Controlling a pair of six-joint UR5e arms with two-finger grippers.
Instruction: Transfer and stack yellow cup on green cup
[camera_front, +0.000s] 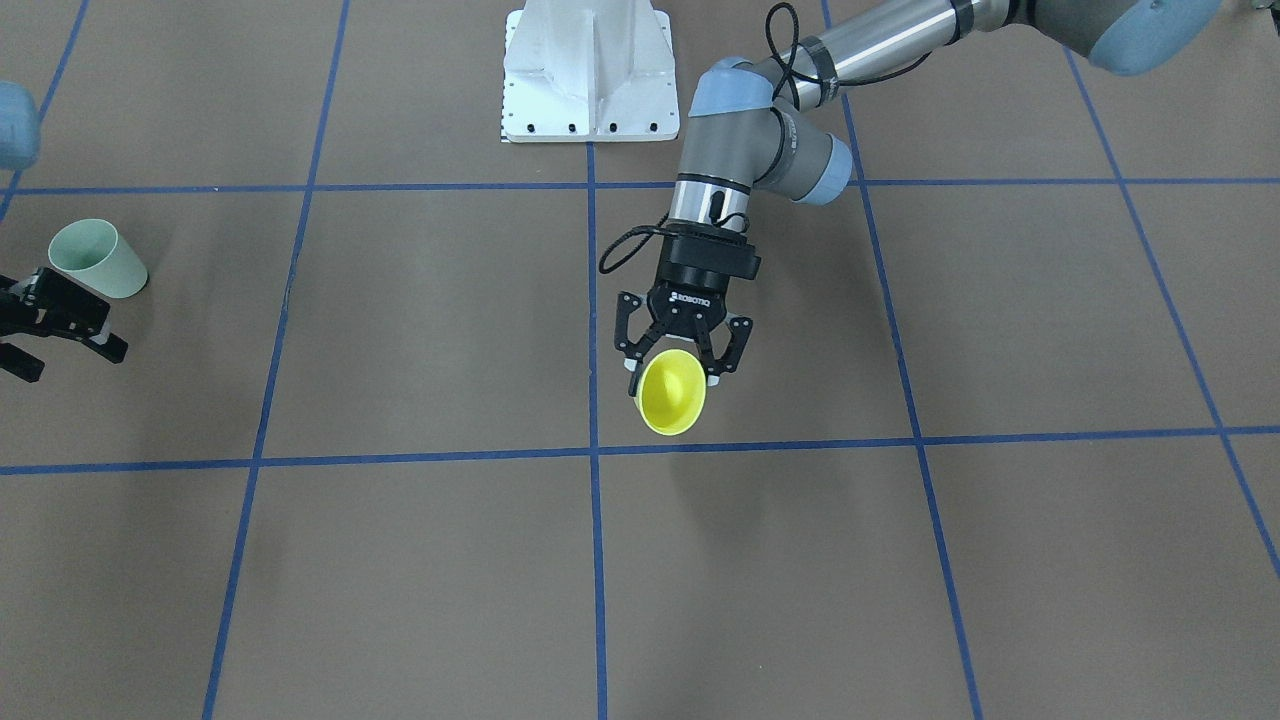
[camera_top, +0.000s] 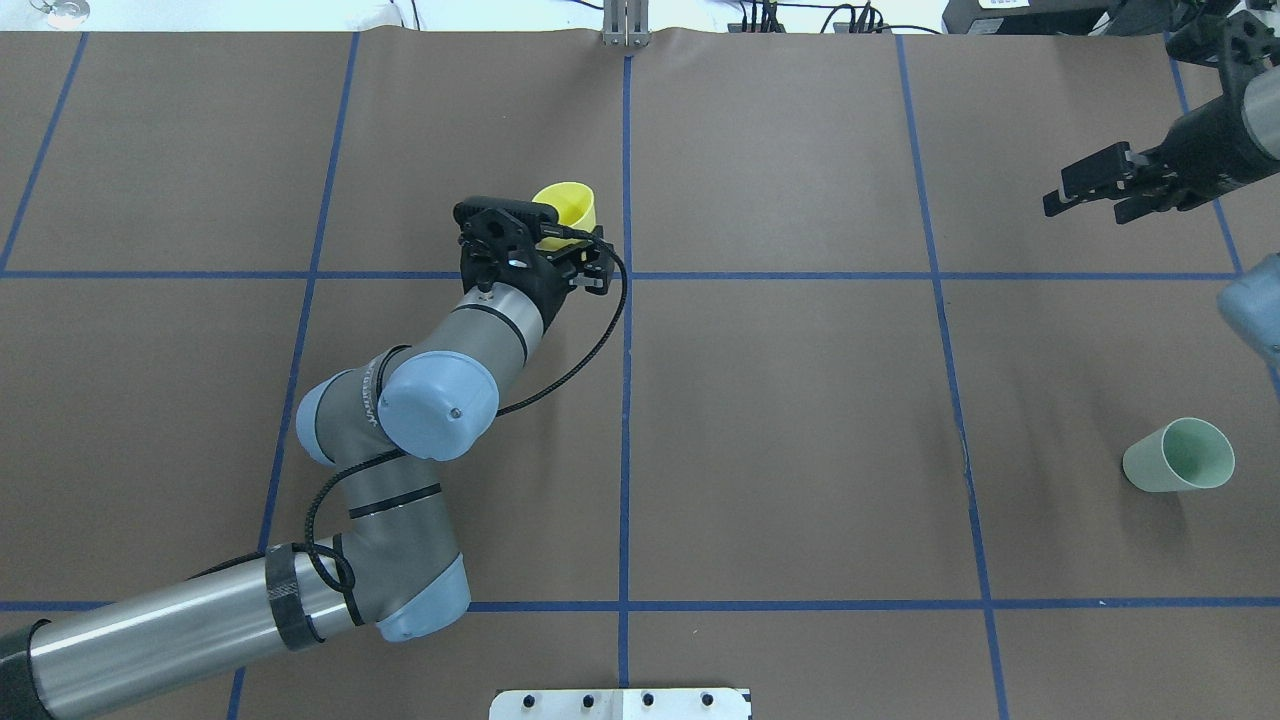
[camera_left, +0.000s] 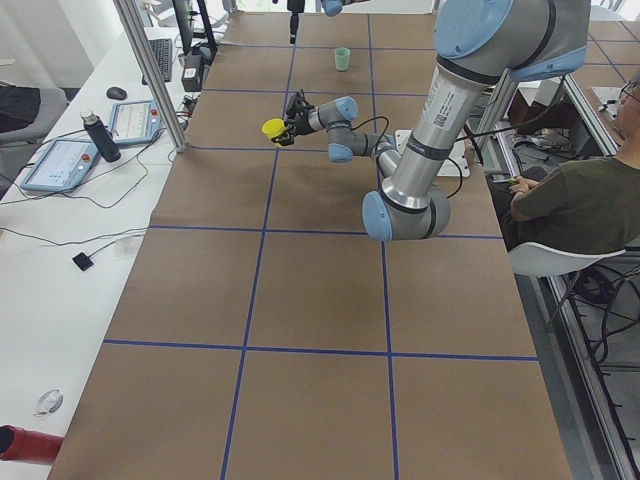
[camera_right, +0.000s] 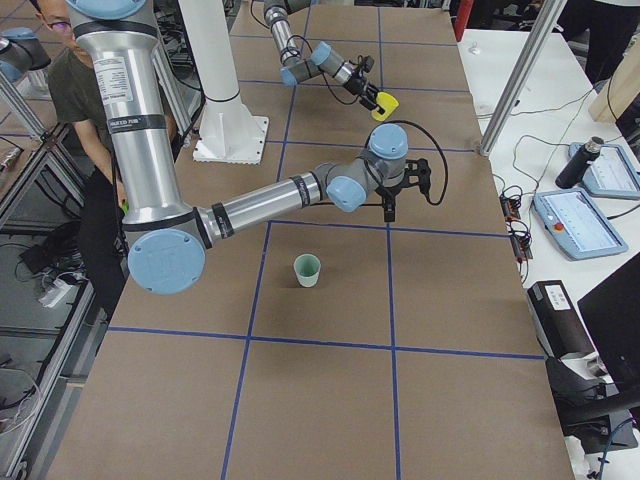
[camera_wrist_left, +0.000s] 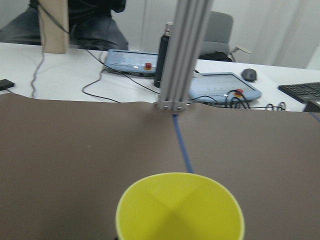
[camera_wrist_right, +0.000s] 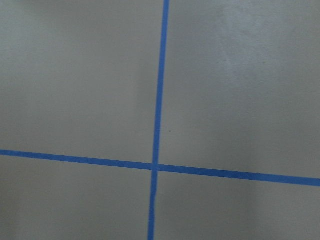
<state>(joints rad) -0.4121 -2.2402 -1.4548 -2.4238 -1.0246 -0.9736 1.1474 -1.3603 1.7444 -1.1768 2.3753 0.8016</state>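
We found the left gripper pinching the yellow cup by its lower body, a finger on each side. The cup was held above the table, tipped over so its open mouth faced away from the robot's base. It hung close to the central blue line. In the left wrist view we looked straight at the cup's closed bottom. The green cup stood upright on the table far off on the robot's right, well apart from the yellow one. The right gripper hovered near the green cup without touching it, its fingers spread and holding nothing. Its wrist camera showed only crossing blue lines.
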